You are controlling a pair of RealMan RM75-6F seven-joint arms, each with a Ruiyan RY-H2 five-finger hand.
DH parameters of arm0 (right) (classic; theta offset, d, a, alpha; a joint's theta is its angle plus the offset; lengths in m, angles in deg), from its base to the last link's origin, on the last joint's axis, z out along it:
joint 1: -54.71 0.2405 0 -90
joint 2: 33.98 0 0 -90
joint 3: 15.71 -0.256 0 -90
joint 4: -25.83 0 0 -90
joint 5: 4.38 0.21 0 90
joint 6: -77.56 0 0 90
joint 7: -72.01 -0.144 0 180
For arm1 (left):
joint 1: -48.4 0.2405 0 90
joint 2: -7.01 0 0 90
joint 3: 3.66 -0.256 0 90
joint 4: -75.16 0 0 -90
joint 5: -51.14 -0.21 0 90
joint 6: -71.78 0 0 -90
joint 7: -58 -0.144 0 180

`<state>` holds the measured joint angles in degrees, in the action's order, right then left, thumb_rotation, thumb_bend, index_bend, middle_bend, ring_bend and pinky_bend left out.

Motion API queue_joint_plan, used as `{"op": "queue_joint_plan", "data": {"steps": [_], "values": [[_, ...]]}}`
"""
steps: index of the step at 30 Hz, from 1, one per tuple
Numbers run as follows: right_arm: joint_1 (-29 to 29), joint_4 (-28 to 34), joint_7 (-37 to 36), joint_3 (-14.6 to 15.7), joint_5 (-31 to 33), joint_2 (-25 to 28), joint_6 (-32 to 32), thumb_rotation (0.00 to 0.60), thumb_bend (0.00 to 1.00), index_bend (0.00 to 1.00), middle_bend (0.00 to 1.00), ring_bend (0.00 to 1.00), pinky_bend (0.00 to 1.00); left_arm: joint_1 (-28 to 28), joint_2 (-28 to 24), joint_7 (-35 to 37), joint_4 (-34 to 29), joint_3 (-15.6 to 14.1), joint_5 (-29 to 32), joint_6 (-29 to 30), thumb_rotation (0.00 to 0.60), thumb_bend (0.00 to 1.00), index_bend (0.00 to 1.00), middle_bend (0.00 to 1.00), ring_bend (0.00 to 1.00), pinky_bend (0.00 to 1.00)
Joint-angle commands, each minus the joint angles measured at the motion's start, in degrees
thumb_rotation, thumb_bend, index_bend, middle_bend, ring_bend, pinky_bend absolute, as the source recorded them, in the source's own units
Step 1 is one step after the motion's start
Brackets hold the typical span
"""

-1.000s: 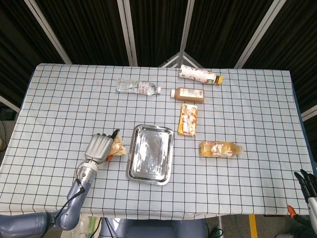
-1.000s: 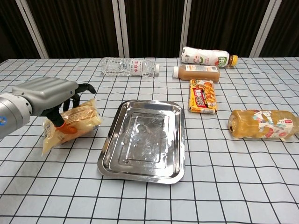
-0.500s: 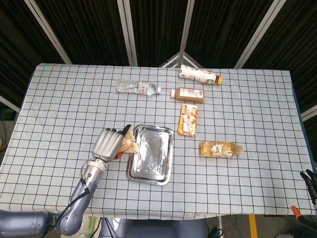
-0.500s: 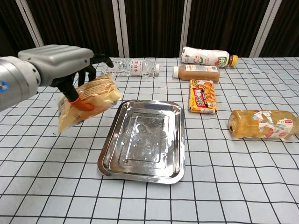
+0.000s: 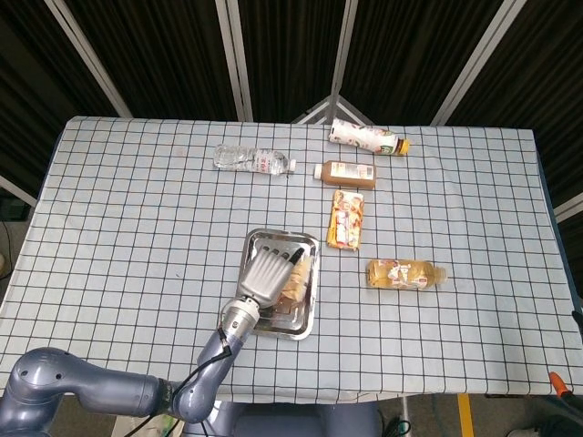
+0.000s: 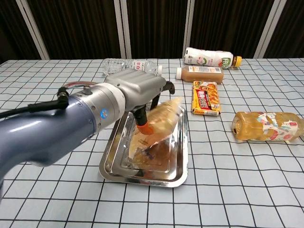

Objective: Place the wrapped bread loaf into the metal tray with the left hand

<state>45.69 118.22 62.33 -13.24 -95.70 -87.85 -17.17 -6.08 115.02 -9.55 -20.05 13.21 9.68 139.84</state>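
My left hand (image 6: 135, 92) (image 5: 269, 273) hovers over the metal tray (image 6: 114, 161) (image 5: 305, 314) and is letting go of the wrapped bread loaf (image 6: 161, 121) (image 5: 296, 280). The loaf, in clear plastic, hangs tilted above the tray's middle, and its reflection shows in the tray floor. Whether the wrapper's lower end touches the tray, I cannot tell. The left forearm covers the tray's left side in the chest view. My right hand is out of the chest view and mostly out of the head view.
A clear water bottle (image 6: 126, 66) lies behind the tray. To the right lie a snack packet (image 6: 205, 97), a brown drink bottle (image 6: 199, 73), a white bottle (image 6: 209, 57) and an amber bottle (image 6: 267, 126).
My left hand has carried the loaf rightward from beside the tray's left edge to over the tray's middle. The right hand has moved mostly out of the head view.
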Motion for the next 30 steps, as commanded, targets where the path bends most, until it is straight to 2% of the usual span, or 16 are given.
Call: {"op": "queue_joint_plan", "data": {"steps": [1, 6, 8, 11, 14, 15, 17, 19, 22, 23, 26, 28, 30], "values": [[0.09, 0.28, 0.86, 0.03, 0.00, -0.26, 0.36, 0.600, 0.32, 0.00, 0.00, 0.00, 0.00, -0.73, -1.45, -1.01, -3.07, -1.40, 1.90, 0.71, 0.600, 0.16, 0.00, 0.20, 0.24, 0.30], [0.38, 0.69, 2.40, 0.13, -0.37, -0.55, 0.92, 0.600, 0.32, 0.00, 0.00, 0.00, 0.00, 1.79, -7.75, 1.10, -12.40, -3.87, 0.18, 2.87, 0.600, 0.14, 0.00, 0.11, 0.16, 0.26], [0.40, 0.80, 2.79, 0.30, -0.77, -0.62, 0.95, 0.600, 0.32, 0.00, 0.00, 0.00, 0.00, 4.07, -11.95, 2.73, -18.41, -6.07, -2.29, 4.87, 0.600, 0.14, 0.00, 0.08, 0.14, 0.26], [0.28, 0.91, 3.24, 0.62, -1.41, -0.67, 0.80, 0.600, 0.32, 0.00, 0.00, 0.00, 0.00, 8.95, -19.32, 6.72, -26.43, -12.81, -9.81, 7.55, 0.600, 0.13, 0.00, 0.05, 0.11, 0.25], [0.03, 1.00, 3.38, 0.79, -2.06, -0.67, 0.15, 0.600, 0.32, 0.00, 0.00, 0.00, 0.00, 15.51, -27.76, 12.70, -31.20, -23.05, -20.66, 10.56, 0.600, 0.11, 0.00, 0.01, 0.06, 0.22], [-0.04, 0.99, 3.45, 0.82, -2.24, -0.69, -0.04, 0.600, 0.32, 0.00, 0.00, 0.00, 0.00, 17.17, -29.61, 14.44, -31.63, -25.54, -23.41, 11.44, 0.600, 0.10, 0.00, 0.00, 0.03, 0.21], [-0.32, 0.99, 3.62, 0.91, -2.78, -0.81, -0.77, 0.600, 0.32, 0.00, 0.00, 0.00, 0.00, 22.55, -34.54, 20.07, -30.81, -32.84, -31.99, 15.15, 0.600, 0.09, 0.00, 0.00, 0.01, 0.18], [-0.52, 0.90, 3.98, 0.98, -3.31, -0.92, -1.37, 0.600, 0.32, 0.00, 0.00, 0.00, 0.00, 26.70, -37.09, 24.77, -28.54, -37.09, -37.36, 18.84, 0.600, 0.09, 0.00, 0.00, 0.00, 0.17], [-1.00, 0.96, 4.63, 1.23, -4.43, -1.20, -2.58, 0.600, 0.32, 0.00, 0.00, 0.00, 0.00, 36.89, -37.87, 40.53, -18.14, -42.71, -47.88, 29.08, 0.600, 0.08, 0.00, 0.00, 0.00, 0.15], [-1.17, 1.10, 4.70, 1.32, -4.63, -1.24, -2.86, 0.600, 0.32, 0.00, 0.00, 0.00, 0.00, 39.06, -37.72, 44.73, -14.34, -43.82, -50.05, 30.92, 0.600, 0.07, 0.00, 0.00, 0.00, 0.15], [-1.88, 1.42, 5.73, 1.88, -5.89, -1.61, -3.97, 0.600, 0.32, 0.00, 0.00, 0.00, 0.00, 42.27, -38.11, 49.80, -7.64, -44.29, -52.46, 33.50, 0.600, 0.07, 0.00, 0.00, 0.00, 0.13], [-2.51, 1.45, 6.34, 2.95, -7.82, -2.07, -4.71, 0.600, 0.32, 0.00, 0.00, 0.00, 0.00, 44.36, -38.30, 51.24, -5.45, -43.09, -52.26, 35.42, 0.600, 0.08, 0.00, 0.00, 0.00, 0.13], [-3.04, 1.33, 6.47, 4.12, -9.38, -2.29, -4.89, 0.600, 0.32, 0.00, 0.00, 0.00, 0.00, 45.88, -38.81, 52.52, -3.99, -43.13, -53.12, 36.00, 0.600, 0.08, 0.00, 0.00, 0.00, 0.13]]}}
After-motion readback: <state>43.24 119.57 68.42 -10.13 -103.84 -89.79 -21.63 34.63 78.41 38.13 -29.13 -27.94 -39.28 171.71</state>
